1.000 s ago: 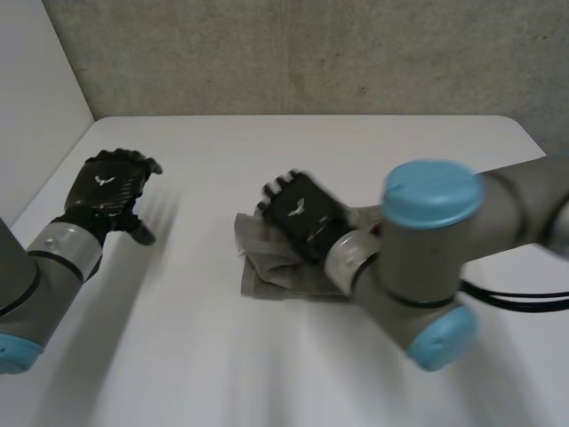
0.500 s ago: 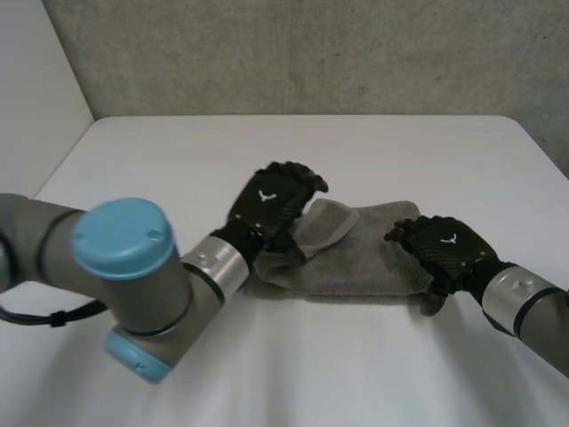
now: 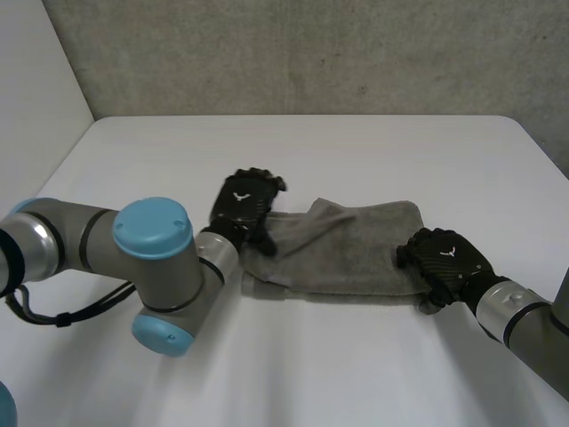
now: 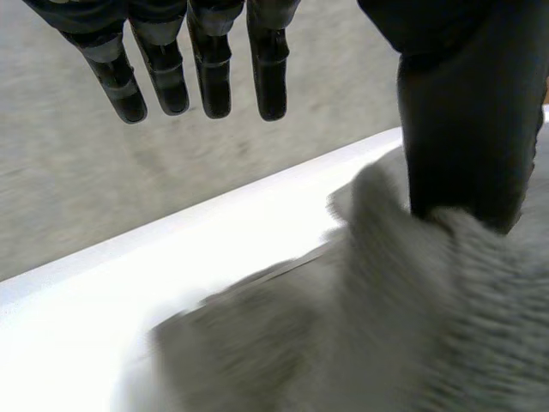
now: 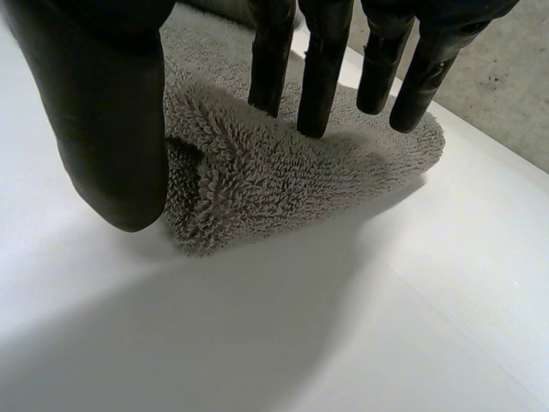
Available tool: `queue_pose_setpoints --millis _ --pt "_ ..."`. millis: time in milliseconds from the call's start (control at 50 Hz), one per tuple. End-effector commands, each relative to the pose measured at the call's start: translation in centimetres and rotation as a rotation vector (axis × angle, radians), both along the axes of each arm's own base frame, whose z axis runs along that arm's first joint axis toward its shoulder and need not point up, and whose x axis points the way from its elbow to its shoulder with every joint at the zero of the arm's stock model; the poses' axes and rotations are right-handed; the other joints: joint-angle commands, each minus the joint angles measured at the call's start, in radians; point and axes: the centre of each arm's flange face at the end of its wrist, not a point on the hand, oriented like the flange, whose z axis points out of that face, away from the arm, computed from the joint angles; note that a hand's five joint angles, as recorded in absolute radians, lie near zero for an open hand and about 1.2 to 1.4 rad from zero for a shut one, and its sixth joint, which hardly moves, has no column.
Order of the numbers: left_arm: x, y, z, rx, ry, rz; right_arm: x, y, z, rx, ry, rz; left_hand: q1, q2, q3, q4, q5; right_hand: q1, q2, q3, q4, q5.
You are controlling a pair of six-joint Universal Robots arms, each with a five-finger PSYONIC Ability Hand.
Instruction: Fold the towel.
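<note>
A grey towel (image 3: pixel 356 251) lies folded in a long band on the white table (image 3: pixel 311 365). My left hand (image 3: pixel 242 206) is at the towel's left end. In the left wrist view its thumb (image 4: pixel 463 129) presses down on the towel (image 4: pixel 386 343), while its straight fingers (image 4: pixel 210 77) hang clear above the cloth. My right hand (image 3: pixel 444 260) is at the towel's near right corner. In the right wrist view that corner (image 5: pixel 257 180) sits between the thumb (image 5: pixel 103 112) and the straight fingers (image 5: pixel 313 86), whose tips touch the pile; the corner is curled up.
A grey wall (image 3: pixel 311 53) rises behind the table's far edge, and a pale wall (image 3: pixel 36 89) stands at the left. My left arm's blue-capped elbow (image 3: pixel 153 233) rests low over the table, left of the towel.
The towel's rumpled left part has been spread out. The left hand came in from the far left to its left end. The right hand moved to the right corner and is closing.
</note>
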Motion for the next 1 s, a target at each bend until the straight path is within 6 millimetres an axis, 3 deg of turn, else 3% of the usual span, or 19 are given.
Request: queue_pose_setpoints --millis 20,160,240,340,380,400,480,660,760,880,940,980,1000 --pt "2.8 -0.9 -1.3 0.014 -0.130 0.118 0.0 0.2 -0.1 -0.002 0.004 -0.004 -0.013 0.018 -0.052 -0.059 0.004 0.015 0.024 -0.044 -0.076 0.016" --pt "3.9 0.1 -2.6 0.048 -0.209 0.134 -0.1 0.5 -0.1 0.002 0.006 -0.007 -0.013 0.018 -0.052 -0.059 0.004 0.015 0.024 -0.044 -0.076 0.016" --pt "4.0 1.6 -1.6 0.048 -0.204 0.114 -0.2 0.5 -0.1 0.002 0.005 -0.007 -0.016 0.015 -0.052 -0.059 0.001 0.044 0.053 -0.044 -0.076 0.045" --pt "3.2 3.6 -0.8 0.036 -0.200 0.067 -0.3 0.4 -0.1 -0.006 0.009 -0.009 -0.016 0.015 -0.052 -0.059 0.001 0.191 0.200 -0.044 -0.076 0.192" --pt "3.0 4.1 -0.8 0.037 -0.202 0.056 -0.5 0.1 0.0 -0.022 0.012 -0.016 -0.018 0.012 -0.052 -0.059 -0.002 0.421 0.430 -0.044 -0.076 0.422" --pt "3.0 4.4 -0.7 0.037 -0.204 0.053 -0.5 0.1 0.0 -0.022 0.012 -0.016 -0.019 0.012 -0.052 -0.059 -0.002 0.423 0.432 -0.044 -0.076 0.424" --pt "3.1 4.6 -0.6 0.037 -0.205 0.054 -0.7 -0.2 0.1 -0.026 0.008 -0.016 -0.019 0.012 -0.052 -0.059 -0.002 0.759 0.768 -0.044 -0.076 0.760" --pt "4.7 4.5 0.8 0.028 -0.193 0.092 -1.5 -0.2 0.5 -0.015 0.019 -0.009 -0.021 0.009 -0.052 -0.059 -0.005 0.759 0.768 -0.044 -0.076 0.760" --pt "6.2 4.3 2.2 0.014 -0.179 0.127 -3.0 -0.1 2.4 0.001 0.064 0.036 -0.024 0.006 -0.052 -0.059 -0.008 0.759 0.768 -0.044 -0.076 0.760" --pt "8.0 3.6 3.7 -0.009 -0.160 0.182 -2.8 -0.6 5.3 -0.046 0.112 0.101 -0.027 0.003 -0.052 -0.059 -0.011 0.759 0.768 -0.044 -0.076 0.760" --pt "8.3 3.1 4.2 -0.023 -0.151 0.198 -1.3 -0.5 6.8 -0.078 0.125 0.165 -0.030 0.000 -0.052 -0.059 -0.014 0.759 0.768 -0.044 -0.076 0.760" --pt "8.5 2.8 4.4 -0.028 -0.146 0.208 2.1 0.8 8.6 -0.143 0.122 0.286 -0.030 0.000 -0.052 -0.059 -0.014 0.759 0.768 -0.044 -0.076 0.760" --pt "8.6 2.6 4.6 -0.033 -0.143 0.213 2.2 0.8 8.7 -0.143 0.122 0.286 -0.030 0.000 -0.052 -0.059 -0.014 0.759 0.768 -0.044 -0.076 0.760"
